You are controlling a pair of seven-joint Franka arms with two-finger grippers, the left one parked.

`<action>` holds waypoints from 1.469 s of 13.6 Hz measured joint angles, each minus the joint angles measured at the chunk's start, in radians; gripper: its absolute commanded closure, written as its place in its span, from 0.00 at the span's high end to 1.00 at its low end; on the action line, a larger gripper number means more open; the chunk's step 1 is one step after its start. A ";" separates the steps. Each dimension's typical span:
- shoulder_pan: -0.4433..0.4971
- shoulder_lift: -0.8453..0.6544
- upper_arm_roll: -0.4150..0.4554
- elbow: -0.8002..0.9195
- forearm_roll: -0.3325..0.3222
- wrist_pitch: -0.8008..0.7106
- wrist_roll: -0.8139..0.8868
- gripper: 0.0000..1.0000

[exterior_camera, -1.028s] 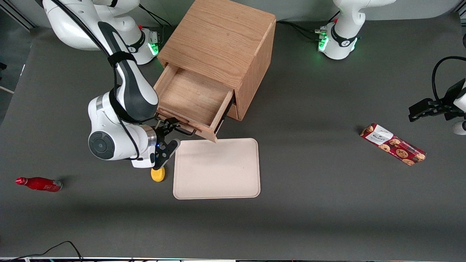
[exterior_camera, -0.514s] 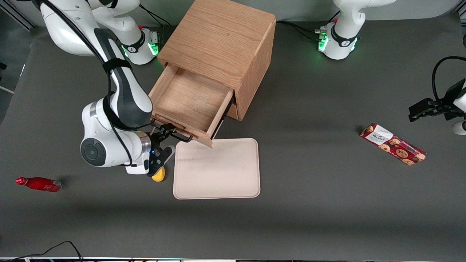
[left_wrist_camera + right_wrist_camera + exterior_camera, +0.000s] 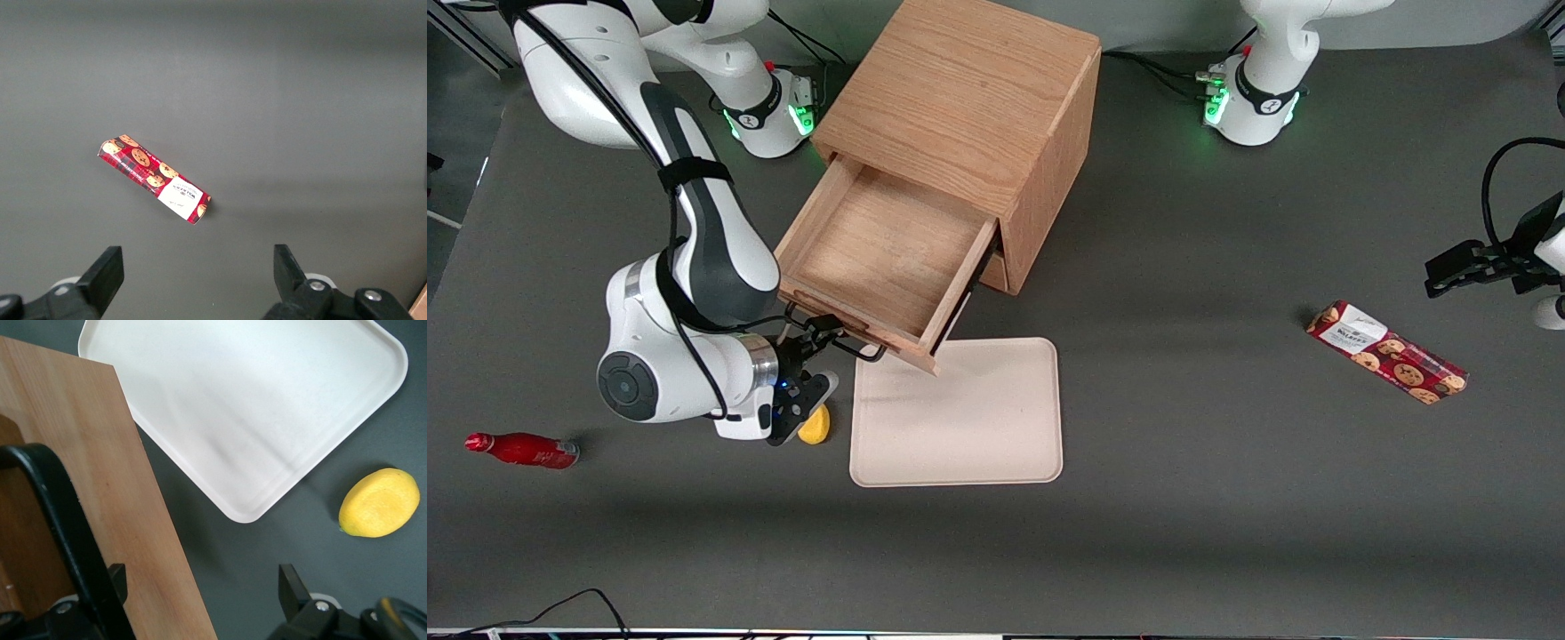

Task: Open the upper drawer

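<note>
Already well out of the oak cabinet [image 3: 969,107], the upper drawer [image 3: 876,253] overhangs the tray [image 3: 960,418] corner — gripper [image 3: 818,333] fingers hooked around its bar handle [image 3: 67,533], apparently unclamped; overpulling risks slipping off.

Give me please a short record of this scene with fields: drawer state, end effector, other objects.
upper drawer: pulled far out of the wooden cabinet, inside looks empty
end effector: at the drawer's dark bar handle, one finger on each side of the bar
tray: beige, empty, in front of the drawer
lemon: beside the tray
red bottle: lying toward the working arm's end
cookie pack: toward the parked arm's end
</note>
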 measured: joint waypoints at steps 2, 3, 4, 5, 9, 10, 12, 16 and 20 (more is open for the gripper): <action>-0.016 0.003 0.018 0.002 -0.003 0.000 0.000 1.00; -0.024 0.004 0.024 0.003 -0.005 0.001 0.000 1.00; -0.030 0.004 0.028 0.003 -0.006 0.002 0.000 1.00; -0.036 0.005 0.032 0.004 -0.006 0.003 0.000 1.00; -0.069 0.007 0.072 0.008 -0.051 0.007 0.000 1.00; -0.074 0.007 0.075 0.010 -0.056 0.007 0.000 1.00; -0.076 0.007 0.078 0.020 -0.060 0.007 0.000 1.00; -0.075 -0.015 0.083 0.104 -0.074 -0.059 -0.004 1.00; -0.071 -0.062 0.095 0.135 -0.074 -0.109 -0.004 1.00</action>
